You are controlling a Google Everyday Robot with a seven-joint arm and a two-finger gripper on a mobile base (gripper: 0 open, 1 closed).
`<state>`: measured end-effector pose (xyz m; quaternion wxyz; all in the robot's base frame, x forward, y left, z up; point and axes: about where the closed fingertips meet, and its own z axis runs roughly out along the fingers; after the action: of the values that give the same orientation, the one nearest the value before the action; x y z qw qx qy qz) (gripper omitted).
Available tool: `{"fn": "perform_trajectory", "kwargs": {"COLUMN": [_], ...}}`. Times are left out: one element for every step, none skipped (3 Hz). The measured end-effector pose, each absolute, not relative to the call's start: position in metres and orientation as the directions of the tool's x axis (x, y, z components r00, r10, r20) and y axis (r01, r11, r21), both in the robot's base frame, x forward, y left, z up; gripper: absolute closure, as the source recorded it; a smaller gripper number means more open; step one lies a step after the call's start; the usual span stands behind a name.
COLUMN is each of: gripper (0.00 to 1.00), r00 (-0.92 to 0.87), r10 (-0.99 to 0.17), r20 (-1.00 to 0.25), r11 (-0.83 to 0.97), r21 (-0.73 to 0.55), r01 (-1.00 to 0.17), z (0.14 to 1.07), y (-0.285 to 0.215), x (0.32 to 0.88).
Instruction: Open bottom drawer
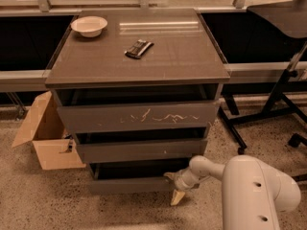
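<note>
Cardboard box (48,145) sits well left of the fingers (177,198). Bottom drawer (129,185) is just left of them, looks barely out. Gripper (172,188) is at its right corner, fingers spread top and bottom. Pulling that far off-centre could skew and jam it, or the grip could just slip off.

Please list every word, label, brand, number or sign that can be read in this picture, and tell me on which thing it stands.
No text can be read anywhere.
Dark packet: possible print, too small to read.
Cardboard box: a dark mark, not readable.
Gripper, at the right end of the bottom drawer: no label visible.
</note>
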<state>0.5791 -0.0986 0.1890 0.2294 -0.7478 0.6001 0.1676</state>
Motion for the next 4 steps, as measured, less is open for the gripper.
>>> {"fn": "perform_trajectory", "kwargs": {"gripper": [0.45, 0.68, 0.91, 1.00], "r00": [0.205, 0.203, 0.231, 0.254], "r10": [-0.808, -0.802, -0.784, -0.759], "r20": [-0.552, -0.562, -0.576, -0.599], "r11": [-0.175, -0.180, -0.207, -0.235], "r21": [-0.106, -0.097, -0.108, -0.112], "r01": [-0.979, -0.979, -0.972, -0.966], "z": [0.184, 0.184, 0.196, 0.204], "y": [-0.098, -0.096, -0.087, -0.077], "x": [0.564, 0.559, 0.550, 0.540]}}
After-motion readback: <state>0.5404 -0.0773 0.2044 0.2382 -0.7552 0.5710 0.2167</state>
